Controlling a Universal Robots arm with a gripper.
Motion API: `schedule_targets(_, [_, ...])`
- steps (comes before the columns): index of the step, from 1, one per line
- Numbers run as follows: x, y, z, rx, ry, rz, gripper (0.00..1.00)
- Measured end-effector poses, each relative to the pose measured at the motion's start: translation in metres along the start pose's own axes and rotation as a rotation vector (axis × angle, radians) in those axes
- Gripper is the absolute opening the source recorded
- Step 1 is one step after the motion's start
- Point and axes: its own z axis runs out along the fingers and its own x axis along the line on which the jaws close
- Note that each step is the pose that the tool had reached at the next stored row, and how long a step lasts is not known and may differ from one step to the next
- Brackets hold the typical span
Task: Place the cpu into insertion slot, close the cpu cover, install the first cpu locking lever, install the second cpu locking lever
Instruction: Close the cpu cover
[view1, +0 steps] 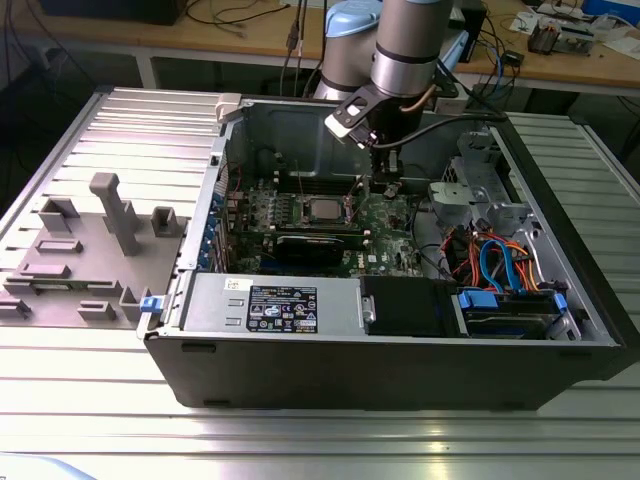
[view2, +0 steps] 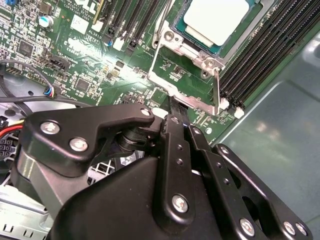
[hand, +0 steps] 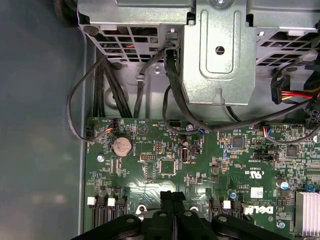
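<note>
The cpu, a square chip with a pale metal top, lies in the insertion slot on the green board; in the exterior view the cpu sits mid-board. The silvery cpu cover stands open beside the chip. A thin metal lever runs along the socket bracket. My gripper is shut with nothing between its black fingers, its tips just off the bracket's edge beside the socket. From outside, the gripper hangs over the board at the cpu's right in the exterior view. In the first wrist view the gripper points down at the board.
Long black memory slots flank the socket. A black graphics card lies in front of the cpu. A metal drive cage and loose cables stand close to the arm. The case walls enclose everything.
</note>
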Motion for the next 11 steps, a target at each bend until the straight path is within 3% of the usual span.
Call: schedule_targets(11, [0.0001, -0.0030, 0.0000, 0.0000, 0.0001, 0.000, 0.11])
